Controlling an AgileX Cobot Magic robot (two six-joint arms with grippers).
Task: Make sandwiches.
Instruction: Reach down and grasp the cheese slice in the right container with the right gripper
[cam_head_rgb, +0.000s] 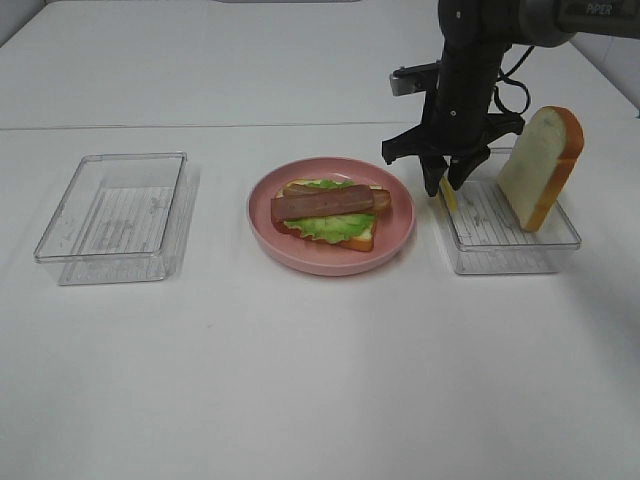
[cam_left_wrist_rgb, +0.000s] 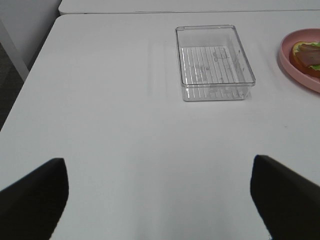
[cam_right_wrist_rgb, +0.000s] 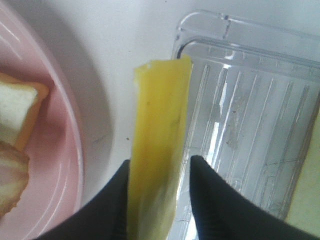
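From high up, the right gripper (cam_head_rgb: 447, 186) is pointing straight down, clamping the cheese slice (cam_head_rgb: 446, 198) over the right tray (cam_head_rgb: 510, 262) rim nearest the plate (cam_head_rgb: 330, 264) bearing the sandwich (cam_head_rgb: 330, 212). Left wrist: the left gripper (cam_left_wrist_rgb: 160, 200) is hovering spread wide, holding nothing (bare table (cam_left_wrist_rgb: 125, 125) ahead). Right wrist: the cheese slice is hanging past the closed jaws, tray rim just beside it.
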